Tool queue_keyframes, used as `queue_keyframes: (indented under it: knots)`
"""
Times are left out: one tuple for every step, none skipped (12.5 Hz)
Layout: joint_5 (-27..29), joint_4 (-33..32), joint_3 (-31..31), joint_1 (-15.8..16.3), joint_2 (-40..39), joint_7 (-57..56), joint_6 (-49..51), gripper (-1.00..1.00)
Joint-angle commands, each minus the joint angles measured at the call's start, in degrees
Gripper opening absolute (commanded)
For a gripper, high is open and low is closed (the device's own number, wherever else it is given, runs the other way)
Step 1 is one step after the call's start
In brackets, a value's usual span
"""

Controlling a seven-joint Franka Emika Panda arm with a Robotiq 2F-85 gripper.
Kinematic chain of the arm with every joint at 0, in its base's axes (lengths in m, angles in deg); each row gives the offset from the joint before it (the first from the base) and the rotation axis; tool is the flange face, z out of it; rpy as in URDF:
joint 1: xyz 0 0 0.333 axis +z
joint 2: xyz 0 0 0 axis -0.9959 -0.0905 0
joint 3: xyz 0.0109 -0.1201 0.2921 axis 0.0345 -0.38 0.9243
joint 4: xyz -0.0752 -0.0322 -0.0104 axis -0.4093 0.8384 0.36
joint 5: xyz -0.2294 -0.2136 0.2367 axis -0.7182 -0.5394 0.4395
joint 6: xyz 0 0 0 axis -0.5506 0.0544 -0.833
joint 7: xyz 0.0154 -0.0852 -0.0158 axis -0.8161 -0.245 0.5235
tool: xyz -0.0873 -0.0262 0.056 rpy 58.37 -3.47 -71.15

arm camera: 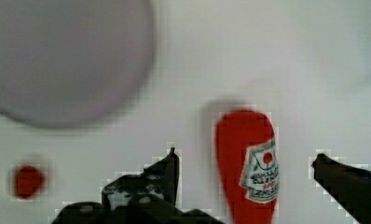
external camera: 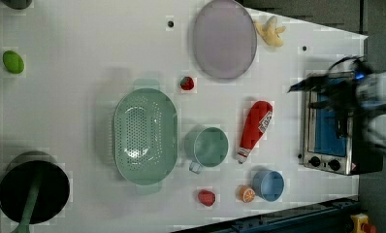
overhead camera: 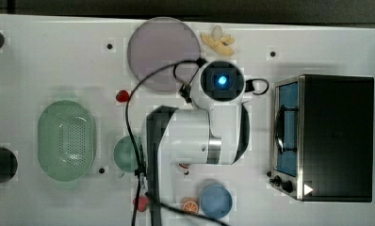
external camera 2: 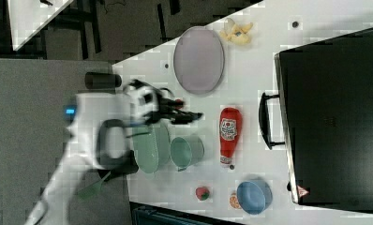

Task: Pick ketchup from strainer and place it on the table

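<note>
The ketchup point(external camera: 254, 130) lies flat on the tabletop point(external camera: 84, 48) beside the green cup point(external camera: 208, 145), the strainer point(external camera: 145, 136) empty; jaws spread wide above it, placing looks done, next only backing away

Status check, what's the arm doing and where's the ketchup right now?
Tool open, holding nothing, above the ketchup. Ketchup lying on the table, between green cup and toaster oven. Strainer empty. Nothing in the way.

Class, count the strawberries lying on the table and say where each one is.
2. One strawberry lies between the purple plate and the strainer; the other strawberry lies near the table edge beside the orange slice. The arm may hide more in the top view.
</note>
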Motion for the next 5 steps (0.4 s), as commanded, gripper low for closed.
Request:
queue_keyframes:
  knots:
    - [3.1, 10.15, 1.06, -0.02, 3.96, 6.05, 9.9, 1.0]
    - [2.76, 13.93, 1.19, 0.04, 4.1, 8.06, 14.15, 1.0]
    - [2.76, 17.43, 1.29, 0.12, 4.07, 9.82, 18.01, 1.0]
    - [2.83, 20.38, 1.28, 0.18, 4.08, 10.14, 20.79, 1.0]
    - [2.73, 22.58, 1.17, 0.15, 4.08, 10.23, 22.41, 1.0]
